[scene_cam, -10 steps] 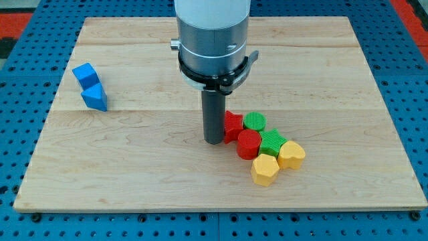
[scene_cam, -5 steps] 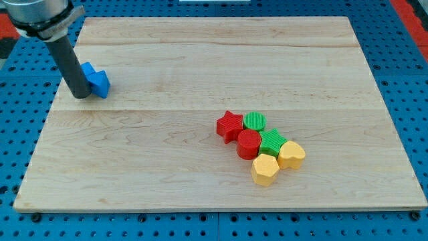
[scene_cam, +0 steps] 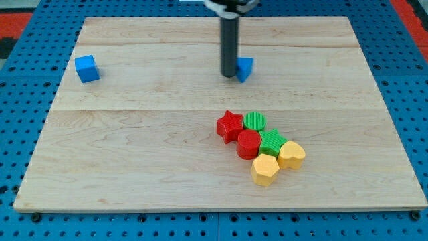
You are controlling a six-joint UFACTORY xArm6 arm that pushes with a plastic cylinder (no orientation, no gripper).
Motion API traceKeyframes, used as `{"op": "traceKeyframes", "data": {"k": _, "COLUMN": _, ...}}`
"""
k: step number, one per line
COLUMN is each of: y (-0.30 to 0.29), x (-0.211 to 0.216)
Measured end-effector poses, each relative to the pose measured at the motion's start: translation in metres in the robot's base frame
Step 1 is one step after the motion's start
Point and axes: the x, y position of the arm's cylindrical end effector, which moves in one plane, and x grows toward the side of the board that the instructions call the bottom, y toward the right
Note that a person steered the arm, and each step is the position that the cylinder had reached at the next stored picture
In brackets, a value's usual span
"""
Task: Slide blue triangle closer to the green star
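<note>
The blue triangle (scene_cam: 245, 68) lies on the wooden board (scene_cam: 134, 154) right of centre near the view's top. My tip (scene_cam: 229, 73) touches its left side. The green star (scene_cam: 273, 142) sits lower down in a tight cluster of blocks, well below the triangle and slightly to its right. The rod rises out of the view's top.
The cluster holds a red star (scene_cam: 229, 126), a green cylinder (scene_cam: 254, 121), a red cylinder (scene_cam: 249, 143), a yellow hexagon (scene_cam: 265, 169) and a yellow heart (scene_cam: 291, 154). A blue cube (scene_cam: 87, 68) sits alone at the view's left.
My tip has swept from the view's left to right of centre, pushing the blue triangle rightward with it. The blue cube stayed at the left.
</note>
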Motion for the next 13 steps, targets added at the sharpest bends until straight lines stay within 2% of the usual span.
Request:
{"op": "traceKeyframes", "data": {"k": 2, "y": 0.031, "x": -0.059}}
{"op": "traceKeyframes", "data": {"k": 3, "y": 0.069, "x": -0.026}}
{"op": "traceKeyframes", "data": {"k": 4, "y": 0.071, "x": 0.007}}
{"op": "traceKeyframes", "data": {"k": 5, "y": 0.100, "x": -0.046}}
{"op": "traceKeyframes", "data": {"k": 6, "y": 0.069, "x": -0.063}}
{"op": "traceKeyframes", "data": {"k": 7, "y": 0.042, "x": -0.057}}
{"op": "traceKeyframes", "data": {"k": 9, "y": 0.048, "x": -0.001}}
{"op": "traceKeyframes", "data": {"k": 11, "y": 0.018, "x": 0.004}}
{"op": "traceKeyframes", "data": {"k": 12, "y": 0.019, "x": 0.027}}
{"op": "traceKeyframes", "data": {"k": 13, "y": 0.019, "x": 0.027}}
